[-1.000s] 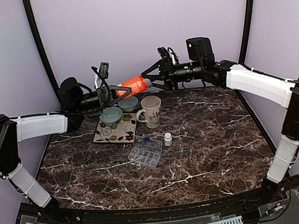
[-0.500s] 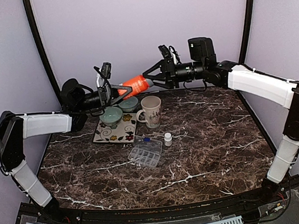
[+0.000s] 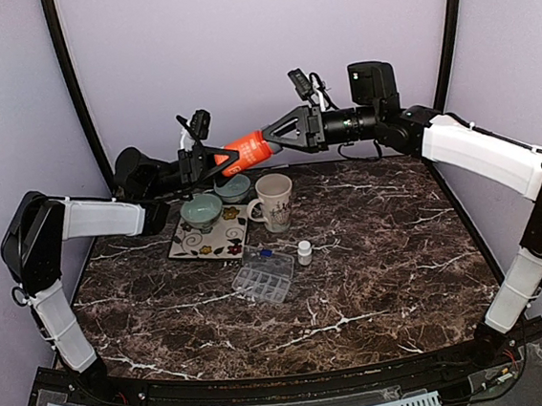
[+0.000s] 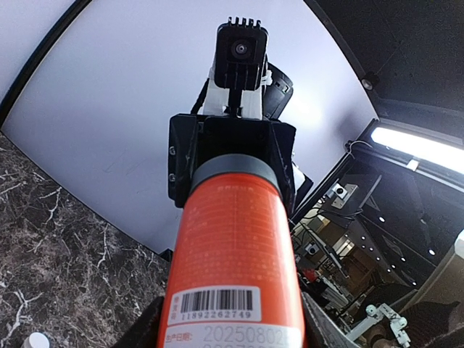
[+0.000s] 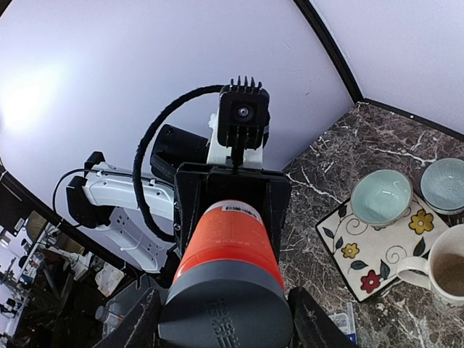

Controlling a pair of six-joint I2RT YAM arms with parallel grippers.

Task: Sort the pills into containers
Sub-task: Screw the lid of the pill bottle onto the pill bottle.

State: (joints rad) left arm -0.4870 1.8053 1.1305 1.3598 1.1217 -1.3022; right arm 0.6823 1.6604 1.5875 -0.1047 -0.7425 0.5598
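Note:
An orange pill bottle (image 3: 245,149) with a grey cap (image 3: 268,149) hangs on its side in the air over the back of the table, held between both arms. My left gripper (image 3: 211,159) is shut on its orange body (image 4: 235,246). From the other end, my right gripper (image 3: 282,137) is shut round the grey cap (image 5: 225,304). A clear pill organizer (image 3: 264,278) with its lid up lies mid-table, and a small white bottle (image 3: 305,252) stands beside it. No loose pills show.
A floral tile (image 3: 212,237) at back left carries a pale green bowl (image 3: 202,211); a second bowl (image 3: 233,187) sits behind it. A cream mug (image 3: 274,202) stands to the tile's right, under the held bottle. The purple back wall is close behind both grippers.
Both grippers have lifted the bottle slightly, still gripped at both ends. The left arm's elbow has swung rightward. Nothing on the table moved.

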